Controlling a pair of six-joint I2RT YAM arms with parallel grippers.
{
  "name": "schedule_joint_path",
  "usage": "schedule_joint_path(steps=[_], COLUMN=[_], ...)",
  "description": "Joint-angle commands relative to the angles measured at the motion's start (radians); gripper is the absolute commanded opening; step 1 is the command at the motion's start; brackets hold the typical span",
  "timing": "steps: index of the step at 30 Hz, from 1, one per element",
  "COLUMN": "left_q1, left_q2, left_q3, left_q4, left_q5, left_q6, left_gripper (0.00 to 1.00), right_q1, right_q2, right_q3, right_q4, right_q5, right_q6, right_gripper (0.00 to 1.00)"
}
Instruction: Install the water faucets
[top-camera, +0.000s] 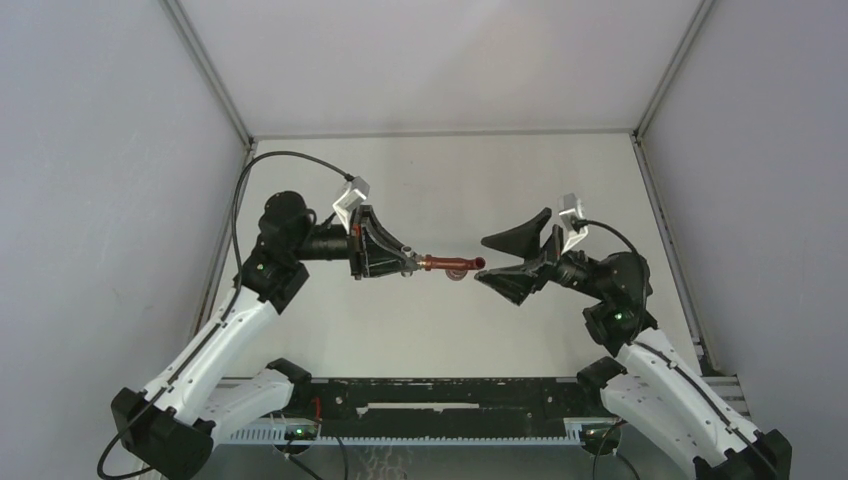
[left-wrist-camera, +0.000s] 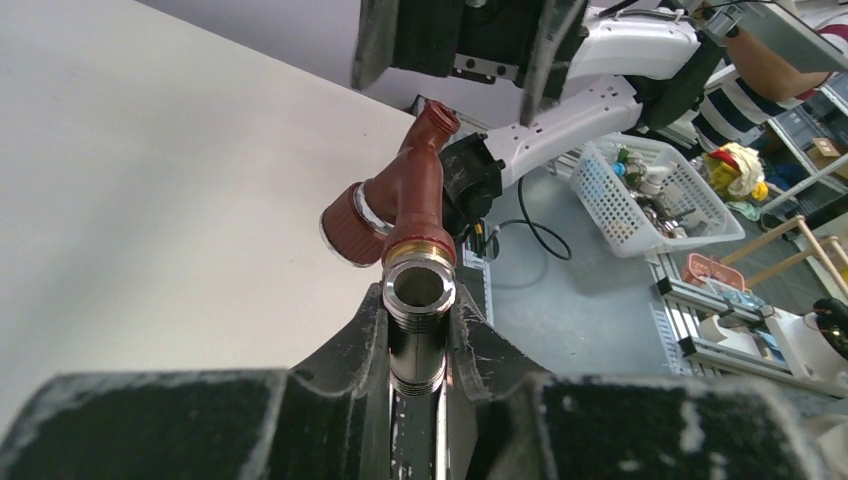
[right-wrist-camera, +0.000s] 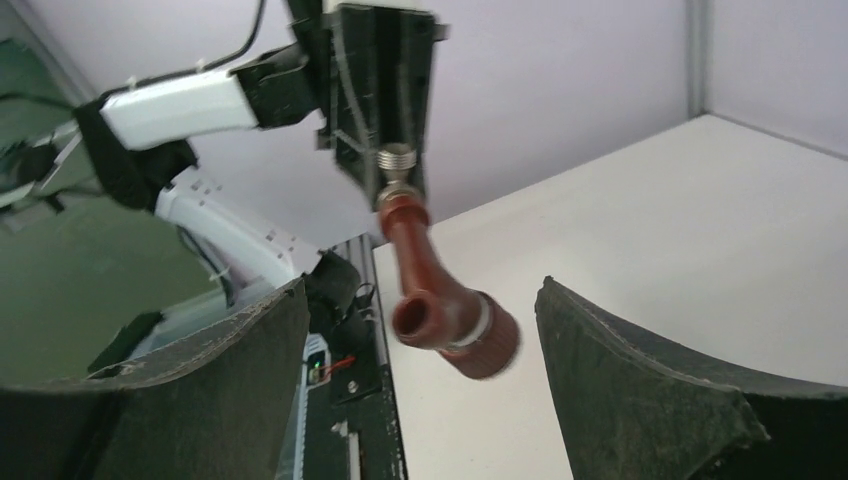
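We see the left gripper (top-camera: 408, 262) clenched on the silvery fitting (left-wrist-camera: 418, 300), holding it in the air above the table (top-camera: 450, 170). The reddish-brown faucet (top-camera: 450, 264) sits joined to the fitting's outer end, its knob jutting sideways. Facing it, the right gripper (top-camera: 488, 262) is released, its jaws spread wide on either side of the faucet's free end and apart from it.

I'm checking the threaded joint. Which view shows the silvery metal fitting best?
The left wrist view: the silvery fitting sits at centre, bore and threads clear, clamped in the left end effector, the reddish-brown faucet on its far end. The right wrist view shows a small threaded stub; the top view, barely a glint.
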Motion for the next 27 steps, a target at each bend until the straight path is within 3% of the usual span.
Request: schedule_joint_path(steps=[1, 6, 15, 21, 27], left_q1=[-0.003, -0.003, -0.003, -0.003, -0.004], left_q2=[-0.008, -0.014, -0.010, -0.007, 0.000], left_q3=[0.088, 0.097, 0.104, 0.097, 0.087], left_q4=[0.023, 0.023, 0.023, 0.023, 0.029], left_q5=[0.033, 0.038, 0.052, 0.053, 0.047], left_q6=[-0.039, -0.043, -0.041, -0.038, -0.020], left_gripper=[0.00, 0.00, 0.00, 0.00, 0.00], right_q1=[0.106, 0.213, 0.226, 0.221, 0.170], right_q2=[-0.013, 0.020, 0.093, 0.114, 0.122], right_q3=[0.013, 0.037, 0.043, 0.043, 0.067], right_q4=[0.035, -0.036, 0.005, 0.039, 0.055], right_q5=[-0.015, 0.053, 0.058, 0.028, -0.009], right_q6=[-0.188, -0.319, -0.281, -0.237, -0.052], right_gripper=[0.90, 0.89, 0.76, 0.51, 0.09])
